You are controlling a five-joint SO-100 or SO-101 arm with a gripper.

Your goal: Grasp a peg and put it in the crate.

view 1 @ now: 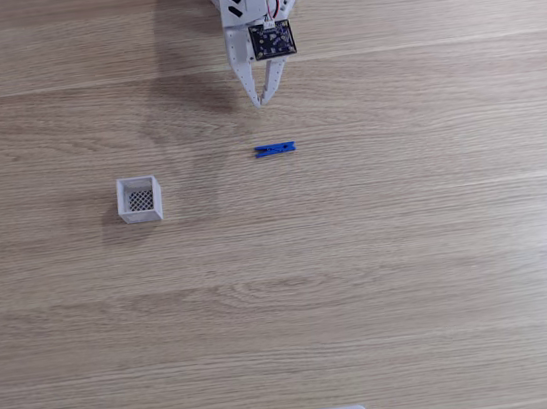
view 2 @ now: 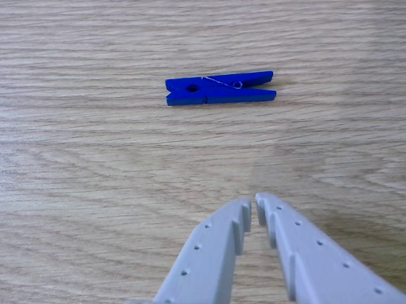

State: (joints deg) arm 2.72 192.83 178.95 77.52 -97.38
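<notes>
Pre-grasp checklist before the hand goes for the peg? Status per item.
1. Peg free on the table, nothing touching it: ok.
2. Hand short of the peg, bare table between them: ok.
3. Fingers wide enough to straddle the peg: not ok, tips nearly closed.
4. Peg lies crosswise to the hand in the other view, so its length is what the fingers span: not ok.
5. Crate upright, open, nothing inside: ok.
6. Path from peg to crate unobstructed in the fixed view: ok.
</notes>
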